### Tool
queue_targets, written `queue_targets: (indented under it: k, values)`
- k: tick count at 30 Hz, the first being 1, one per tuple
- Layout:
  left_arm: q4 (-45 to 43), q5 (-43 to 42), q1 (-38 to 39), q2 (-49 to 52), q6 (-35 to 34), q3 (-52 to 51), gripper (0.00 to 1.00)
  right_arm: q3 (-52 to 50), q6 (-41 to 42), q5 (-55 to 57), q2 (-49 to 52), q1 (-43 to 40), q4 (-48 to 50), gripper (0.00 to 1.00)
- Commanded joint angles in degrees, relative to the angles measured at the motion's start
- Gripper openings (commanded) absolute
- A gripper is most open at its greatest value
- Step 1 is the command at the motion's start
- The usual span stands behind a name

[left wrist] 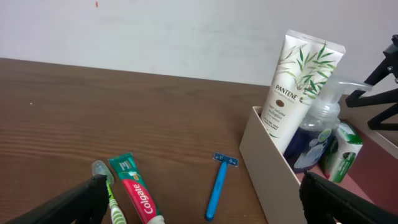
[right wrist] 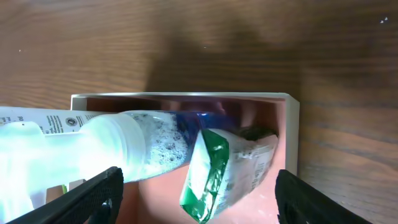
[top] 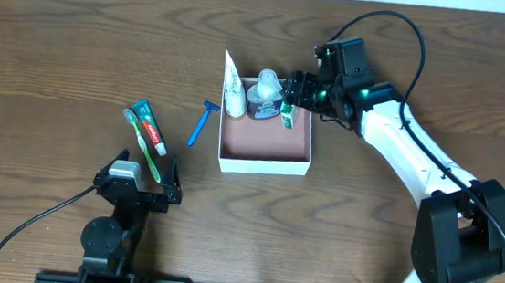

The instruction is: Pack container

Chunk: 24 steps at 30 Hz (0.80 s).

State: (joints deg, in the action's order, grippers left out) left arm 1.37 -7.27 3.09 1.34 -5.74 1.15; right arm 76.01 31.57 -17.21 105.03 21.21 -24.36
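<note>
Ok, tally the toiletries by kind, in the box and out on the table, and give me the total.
Pantene tube: 1
Pump bottle: 1
Green-and-white pack: 1
Razor: 1
Toothpaste: 1
Toothbrush: 1
Total: 6

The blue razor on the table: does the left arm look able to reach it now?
Probably yes. The left gripper stands open, and the blue razor lies alone on bare wood just ahead of it, apart from the toothpaste and the container; nothing stands between.
</note>
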Motion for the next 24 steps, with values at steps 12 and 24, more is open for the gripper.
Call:
queue_targets:
  k: [12,24]
  values:
    - [2.0,-0.7,-0.2,0.0,0.4,-0.9,0.98,0.8,-4.7,7.8,-15.7,-8.2,-10.1,0.83]
    - [2.0,-0.7,-0.2,0.0,0.4,-0.9,0.98,0.8,-2.4,15.8,-20.7,-32.7,-25.0,0.99]
